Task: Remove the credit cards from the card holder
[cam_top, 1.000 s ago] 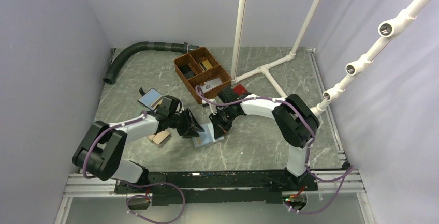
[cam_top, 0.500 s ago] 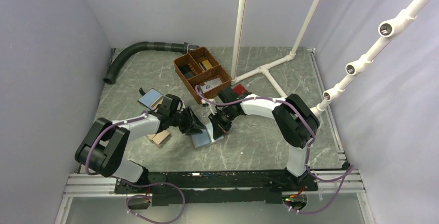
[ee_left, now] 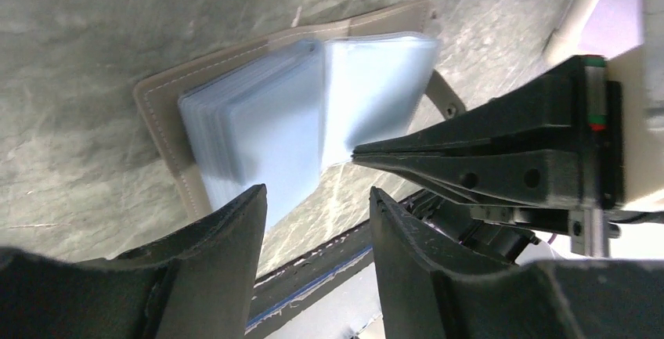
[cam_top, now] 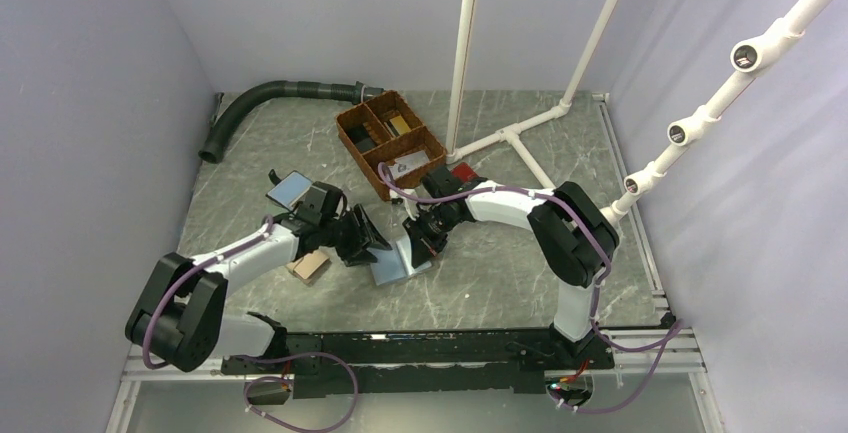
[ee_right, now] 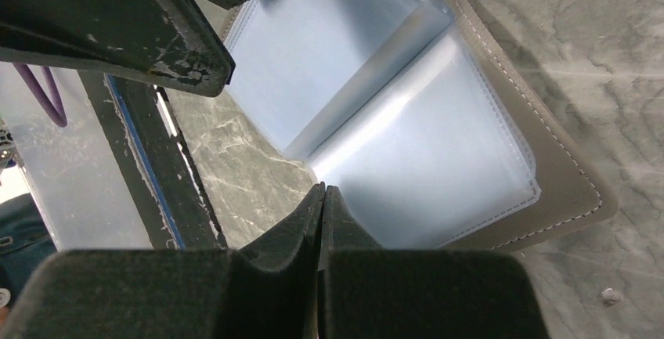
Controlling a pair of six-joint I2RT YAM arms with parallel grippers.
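The table [cam_top: 500, 283] carries the card holder [cam_top: 392, 265] in its middle part, somewhat toward the near edge, between the two arms. The left gripper [cam_top: 370, 240] is positioned just beside the holder's left side. In the left wrist view the left gripper [ee_left: 315, 198] has its jaws moderately apart with nothing between them; only the holder's edge and bare table show through the gap. The right gripper [cam_top: 412, 243] is positioned over the holder's right side. In the right wrist view the right gripper [ee_right: 322, 190] has its jaws fully together, forming one point that sits at the fold between the two sleeve stacks. No item is visible between its fingers. The card holder [ee_left: 258, 135] lies open and flat, taupe-grey cover down, light blue sleeves up. The sleeves are fanned into two stacks, and some are lifted off the cover near the closed tip. The credit cards cannot be told apart from the translucent sleeves in any view, and no loose card is visible on the table beside the holder. Assessment: the holder is opened and the sleeves are parted, which completes the access stage. Extraction appears not yet begun. All cards remain to be gripped, drawn out and set down.
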